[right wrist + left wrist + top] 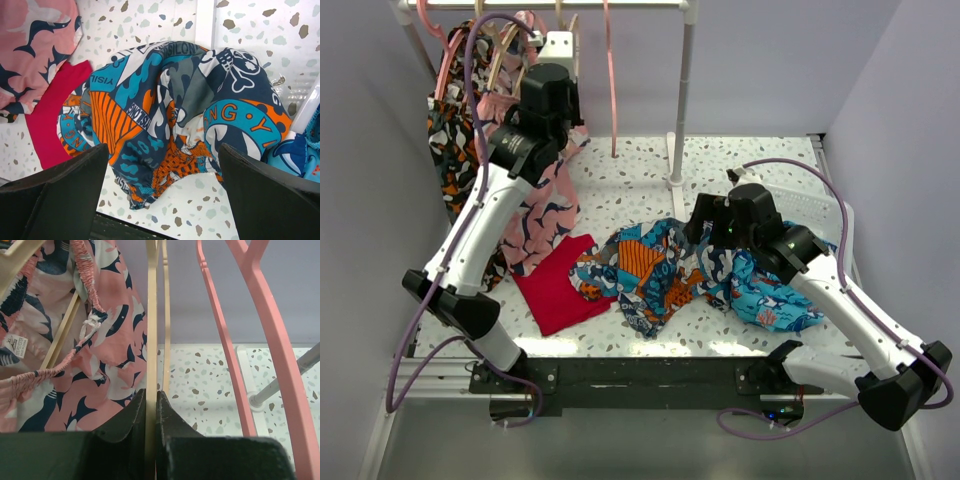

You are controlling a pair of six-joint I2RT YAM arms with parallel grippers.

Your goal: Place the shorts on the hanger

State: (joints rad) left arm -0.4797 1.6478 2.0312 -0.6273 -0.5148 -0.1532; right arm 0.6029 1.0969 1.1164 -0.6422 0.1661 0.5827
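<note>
The shorts (650,268), in a busy teal, orange, navy and white print, lie crumpled on the table's middle; they also show in the right wrist view (165,110). My right gripper (162,192) is open and empty, hovering well above their right end; it also shows in the top view (712,226). My left gripper (151,402) is raised at the rack, shut on a thin bar of the tan hanger (151,315). In the top view the left gripper (558,70) hides most of that hanger.
Pink shorts (100,345) hang on another tan hanger left of the gripper. Pink hangers (270,340) hang to its right. The rack pole (680,100) stands behind the pile. A red cloth (555,285), turquoise shorts (770,298) and a white basket (805,195) are on the table.
</note>
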